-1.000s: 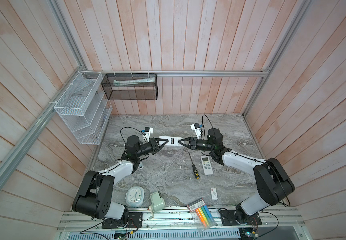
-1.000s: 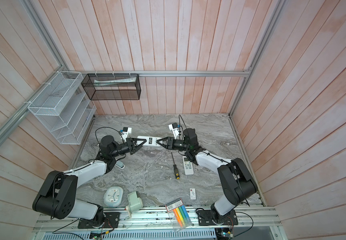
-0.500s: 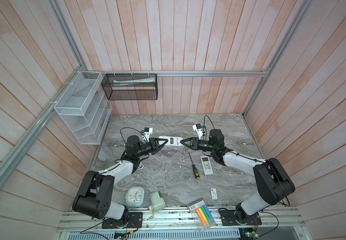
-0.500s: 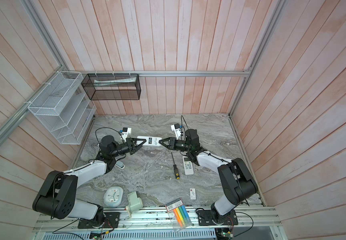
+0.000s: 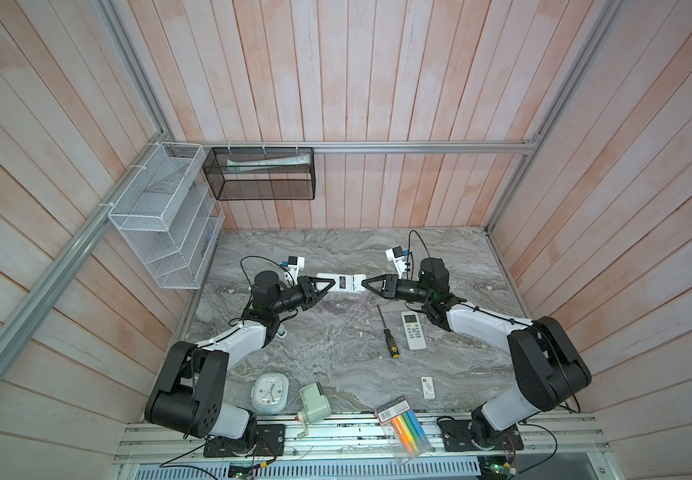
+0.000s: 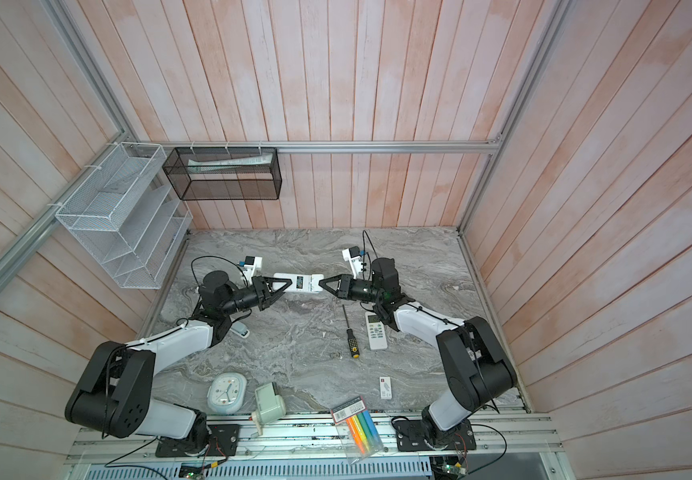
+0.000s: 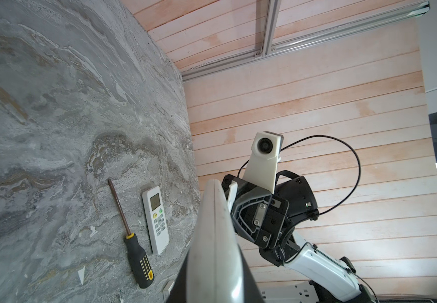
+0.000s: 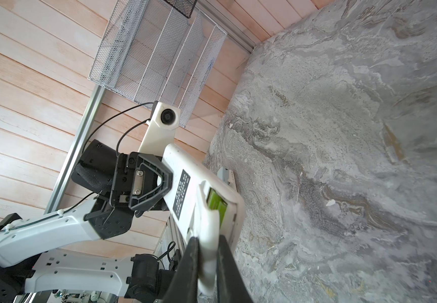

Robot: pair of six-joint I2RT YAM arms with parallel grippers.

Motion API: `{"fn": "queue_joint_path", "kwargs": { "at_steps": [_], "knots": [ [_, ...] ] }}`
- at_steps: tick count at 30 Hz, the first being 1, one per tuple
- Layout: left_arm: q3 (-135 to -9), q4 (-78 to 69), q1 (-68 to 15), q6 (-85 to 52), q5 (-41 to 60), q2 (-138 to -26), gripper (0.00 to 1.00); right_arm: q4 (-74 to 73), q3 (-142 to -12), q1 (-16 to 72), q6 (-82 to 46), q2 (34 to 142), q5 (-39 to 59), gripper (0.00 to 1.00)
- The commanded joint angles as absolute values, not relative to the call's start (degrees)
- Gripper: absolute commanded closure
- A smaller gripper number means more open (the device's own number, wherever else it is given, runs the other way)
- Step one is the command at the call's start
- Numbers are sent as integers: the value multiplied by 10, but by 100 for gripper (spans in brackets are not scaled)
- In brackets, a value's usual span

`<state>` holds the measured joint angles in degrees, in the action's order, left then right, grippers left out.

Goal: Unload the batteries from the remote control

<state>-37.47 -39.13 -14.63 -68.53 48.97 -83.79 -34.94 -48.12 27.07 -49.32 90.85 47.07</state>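
The left tool [image 5: 330,286] clamps a white remote [image 5: 346,283] by one end above the surface [image 5: 336,332]; the right tool [image 5: 363,284] pinches its battery cover [image 8: 208,225] (green batteries [image 8: 216,203] show beneath).

Pale pink-tan plank walls [image 5: 377,83], weathered white in patches, close in 3 sides; an aluminium rail [image 5: 419,146] runs across the back wall; a black mesh basket [image 5: 261,191] hangs from it, beside a white tiered wire rack [image 5: 161,216] on the left-hand wall; the grey marbled tabletop [image 5: 336,340] lies below in even, soft light
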Motion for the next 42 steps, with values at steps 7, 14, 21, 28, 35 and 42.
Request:
{"fn": "queue_joint_path", "kwargs": {
  "at_steps": [7, 14, 21, 28, 35, 42],
  "knots": [
    [-383, -410, -146, -673, 492, -832, 94, -385, -504, 285, -499, 927, 503, 87],
    [-378, -406, -145, -667, 492, -828, 94, -403, -506, 287, -511, 933, 505, 93],
    [-377, -404, -142, -664, 491, -828, 94, -414, -509, 286, -517, 930, 511, 97],
    [-375, -386, -135, -650, 487, -831, 94, -427, -513, 282, -520, 922, 518, 98],
    [-369, -346, -126, -621, 477, -829, 94, -392, -510, 256, -490, 905, 507, 98],
    [-359, -308, -120, -593, 468, -817, 94, -252, -512, 221, -361, 904, 432, 98]
  ]
}}
